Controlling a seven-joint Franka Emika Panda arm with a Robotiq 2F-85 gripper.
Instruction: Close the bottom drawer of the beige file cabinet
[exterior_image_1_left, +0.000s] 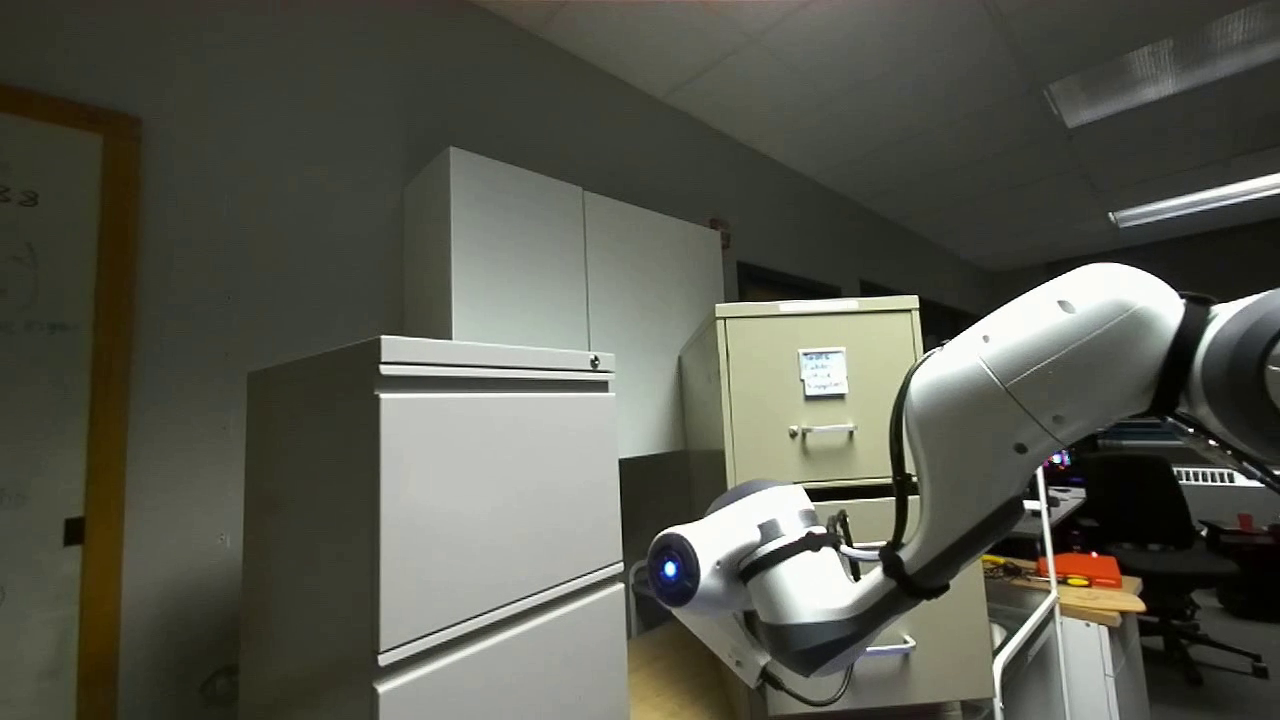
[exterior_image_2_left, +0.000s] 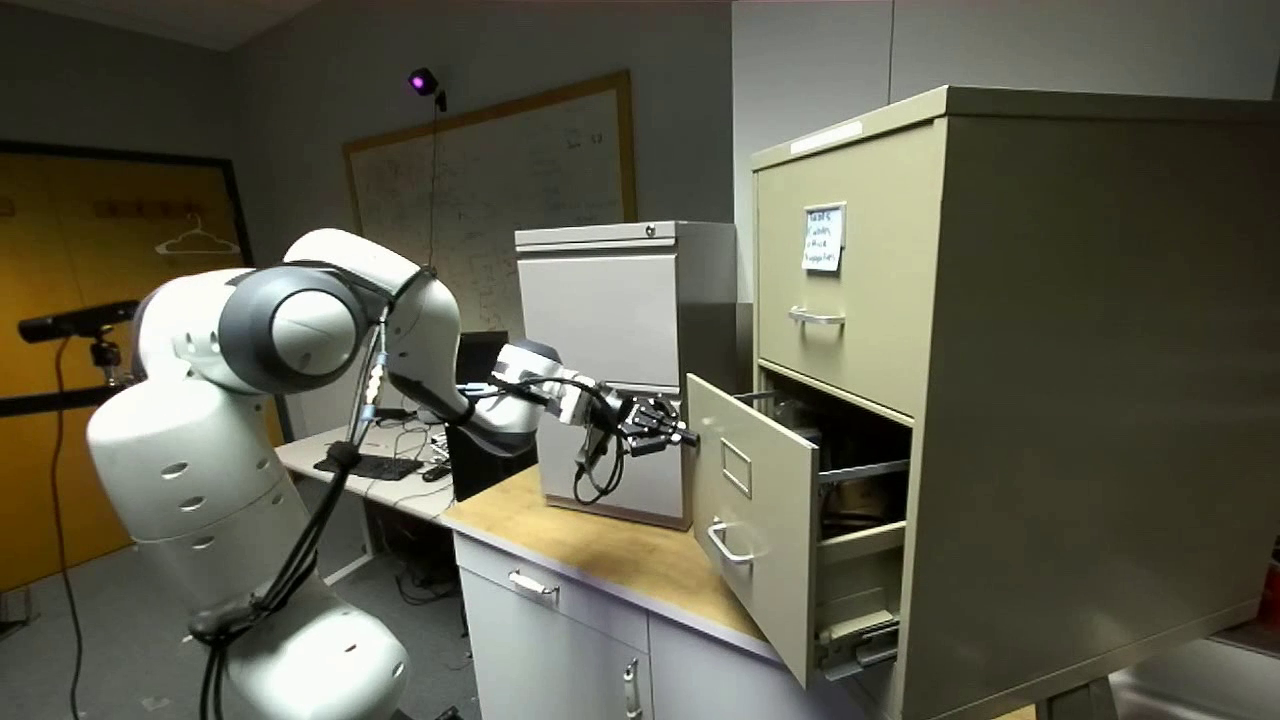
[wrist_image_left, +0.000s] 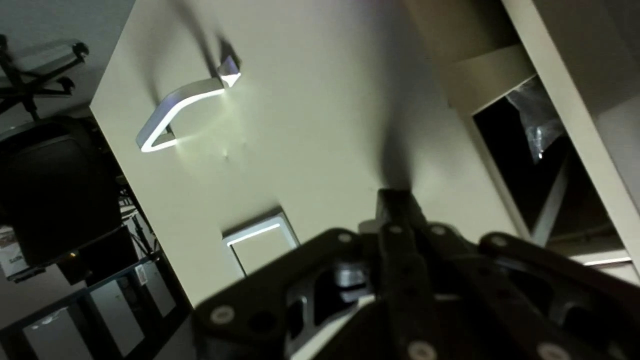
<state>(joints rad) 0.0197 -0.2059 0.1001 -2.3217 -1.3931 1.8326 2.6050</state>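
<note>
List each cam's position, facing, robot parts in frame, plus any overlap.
An exterior view: nearer the pale grey cabinet, facing it and the beige file cabinet; arm at image right.
An exterior view: nearer the beige file cabinet, looking across its open drawer; arm at image left, claw at its end.
Wrist view: arm-mounted, facing the drawer front; shut fingers at image bottom.
Both exterior views share both cabinets and the arm.

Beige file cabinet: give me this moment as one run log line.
beige file cabinet | top drawer: closed | bottom drawer: open | end effector: shut, at bottom drawer's front, contact unclear
</note>
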